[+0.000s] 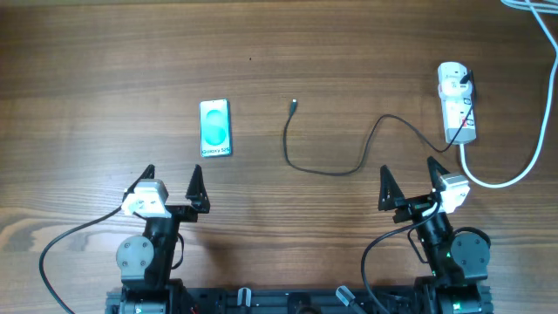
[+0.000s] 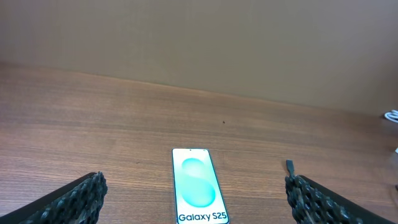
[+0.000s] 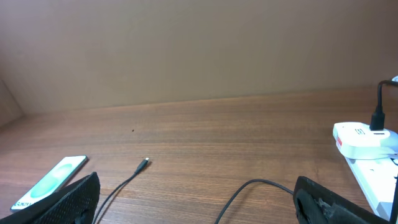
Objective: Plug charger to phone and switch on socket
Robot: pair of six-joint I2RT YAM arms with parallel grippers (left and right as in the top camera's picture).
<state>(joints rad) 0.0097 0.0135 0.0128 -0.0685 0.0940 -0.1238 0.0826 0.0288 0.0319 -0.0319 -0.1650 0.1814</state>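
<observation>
The phone [image 1: 215,127] lies flat with a glowing teal screen, ahead of my left gripper [image 1: 172,179], which is open and empty; it also shows in the left wrist view [image 2: 196,185] and the right wrist view [image 3: 51,180]. The charger, a thin black cable [image 1: 336,170], curves across the table from its free connector tip [image 1: 294,105] to a black plug in the white socket strip [image 1: 455,100]. The tip also shows in the right wrist view [image 3: 143,164]. My right gripper [image 1: 407,179] is open and empty, near the cable's middle. The socket shows in the right wrist view [image 3: 367,146].
A thick white cord [image 1: 514,179] loops from the socket strip around the right edge of the wooden table and off the top right corner. A plain wall stands behind the table in both wrist views.
</observation>
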